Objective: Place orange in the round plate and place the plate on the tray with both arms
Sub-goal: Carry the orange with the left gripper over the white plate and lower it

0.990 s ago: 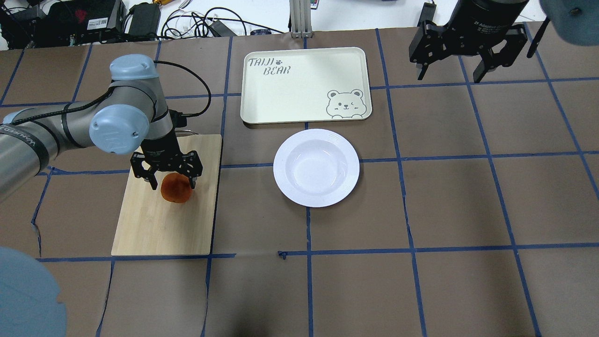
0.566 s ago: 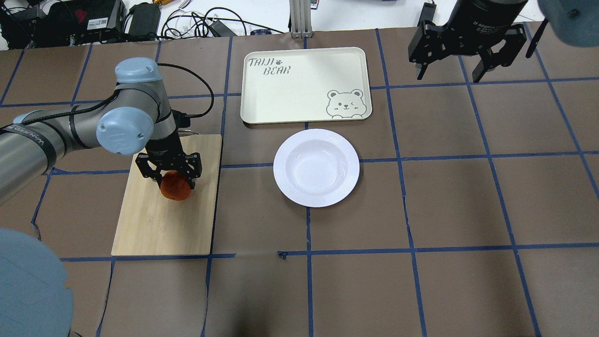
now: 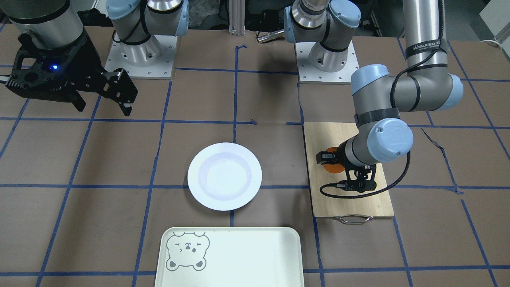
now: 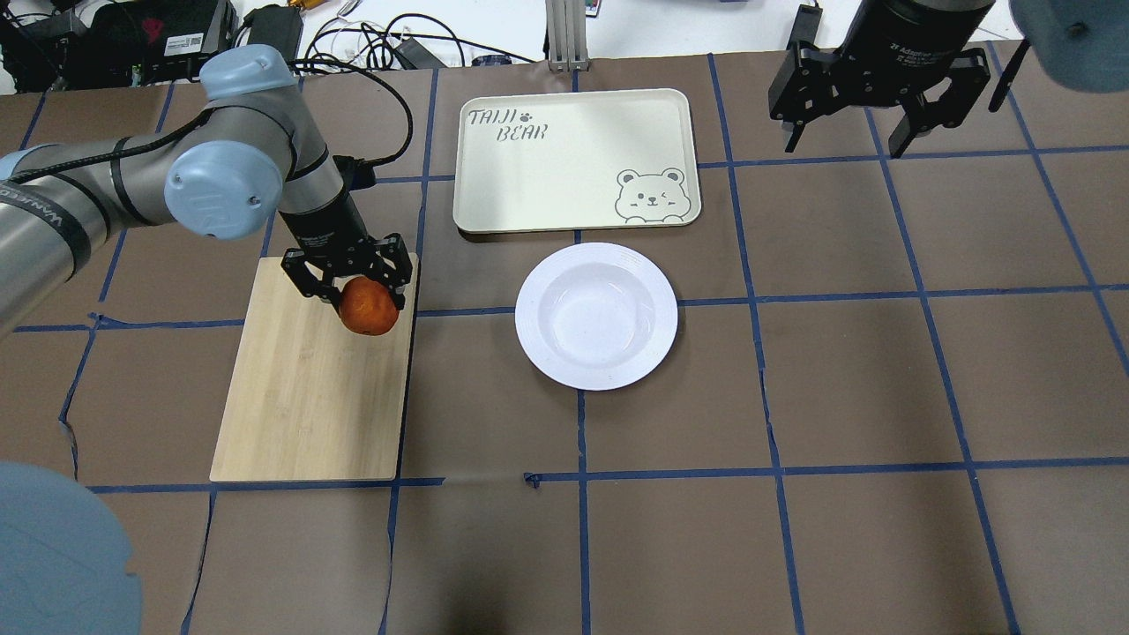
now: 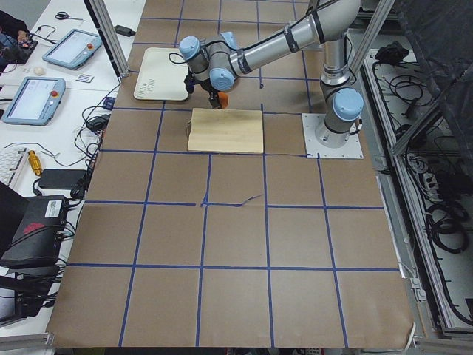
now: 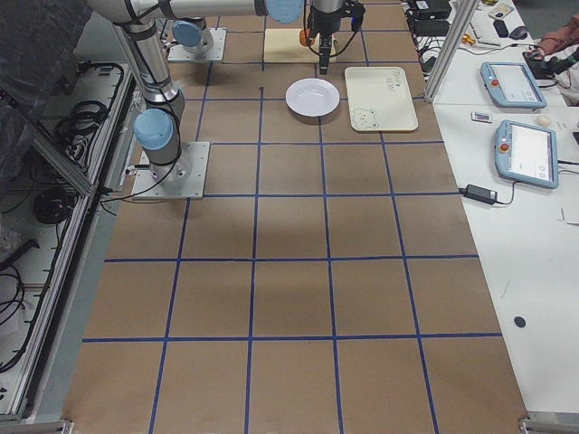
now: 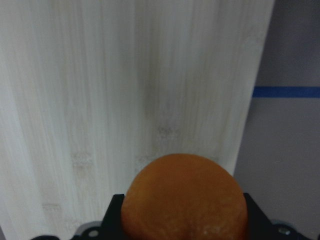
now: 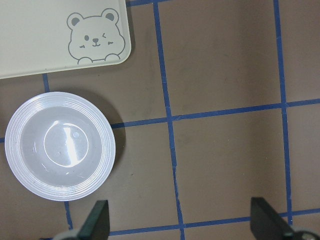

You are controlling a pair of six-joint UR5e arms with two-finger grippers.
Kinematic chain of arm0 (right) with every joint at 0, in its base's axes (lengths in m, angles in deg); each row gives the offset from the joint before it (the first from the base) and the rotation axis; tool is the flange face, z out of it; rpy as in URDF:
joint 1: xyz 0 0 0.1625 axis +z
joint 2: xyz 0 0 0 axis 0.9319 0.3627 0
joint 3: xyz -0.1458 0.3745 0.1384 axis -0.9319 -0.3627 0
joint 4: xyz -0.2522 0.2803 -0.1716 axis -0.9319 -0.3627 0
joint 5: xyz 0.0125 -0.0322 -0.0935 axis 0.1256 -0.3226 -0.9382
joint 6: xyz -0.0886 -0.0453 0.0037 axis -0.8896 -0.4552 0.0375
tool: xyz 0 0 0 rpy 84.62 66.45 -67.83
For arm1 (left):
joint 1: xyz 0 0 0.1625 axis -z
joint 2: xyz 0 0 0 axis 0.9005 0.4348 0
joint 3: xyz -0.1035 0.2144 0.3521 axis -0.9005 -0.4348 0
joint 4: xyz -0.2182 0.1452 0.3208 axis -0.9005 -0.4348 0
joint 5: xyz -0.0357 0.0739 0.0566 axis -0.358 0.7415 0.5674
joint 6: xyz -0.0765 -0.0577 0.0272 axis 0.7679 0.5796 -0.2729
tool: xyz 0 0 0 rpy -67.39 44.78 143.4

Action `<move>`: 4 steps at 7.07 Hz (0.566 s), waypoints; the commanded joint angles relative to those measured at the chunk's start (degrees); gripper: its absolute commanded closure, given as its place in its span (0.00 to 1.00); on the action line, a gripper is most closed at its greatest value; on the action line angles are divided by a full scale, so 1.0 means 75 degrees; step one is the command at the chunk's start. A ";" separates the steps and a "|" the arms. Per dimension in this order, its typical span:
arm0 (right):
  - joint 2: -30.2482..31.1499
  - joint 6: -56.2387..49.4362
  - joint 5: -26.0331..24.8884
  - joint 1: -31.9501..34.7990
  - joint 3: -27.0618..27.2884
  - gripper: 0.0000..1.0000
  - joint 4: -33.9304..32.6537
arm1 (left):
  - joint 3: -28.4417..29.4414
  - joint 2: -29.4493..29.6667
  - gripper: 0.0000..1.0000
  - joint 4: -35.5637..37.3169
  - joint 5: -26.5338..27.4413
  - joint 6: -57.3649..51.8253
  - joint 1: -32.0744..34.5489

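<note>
The orange [image 4: 368,309] hangs above the far right corner of the bamboo board, and my left gripper [image 4: 366,295] is shut on it. The left wrist view shows the orange [image 7: 185,197] between the fingers with the board below. The round plate [image 4: 596,316] lies empty on the table to the right of the board. Just beyond the plate sits the tray [image 4: 573,163], also empty, with its bear face near the plate. My right gripper [image 4: 848,132] hovers open high over the far right of the table; its wrist view shows the plate [image 8: 60,145] and the tray [image 8: 45,40].
The bamboo cutting board [image 4: 300,397] with a metal handle [image 3: 351,219] lies on the left of the brown table, which is marked with blue tape lines. Cables and electronics [image 4: 132,35] crowd the far edge. Both arm bases [image 3: 141,52] stand on the robot's side.
My left gripper has lifted the orange off the middle of the board and carried it toward the board's far right corner, nearer the plate. The right gripper has hardly moved.
</note>
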 commanded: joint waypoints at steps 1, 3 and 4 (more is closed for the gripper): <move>0.0000 0.0000 0.0004 -0.0005 0.0012 0.00 -0.0008 | 0.0302 0.0192 0.80 0.0395 -0.1393 0.1768 0.1262; 0.0000 0.0000 -0.0008 -0.0017 0.0012 0.00 -0.0124 | 0.0279 0.0776 0.85 0.2333 -0.2548 0.2744 0.2155; -0.0012 0.0011 -0.0008 -0.0005 0.0012 0.00 -0.0125 | 0.0244 0.1104 0.84 0.3157 -0.2421 0.3143 0.2576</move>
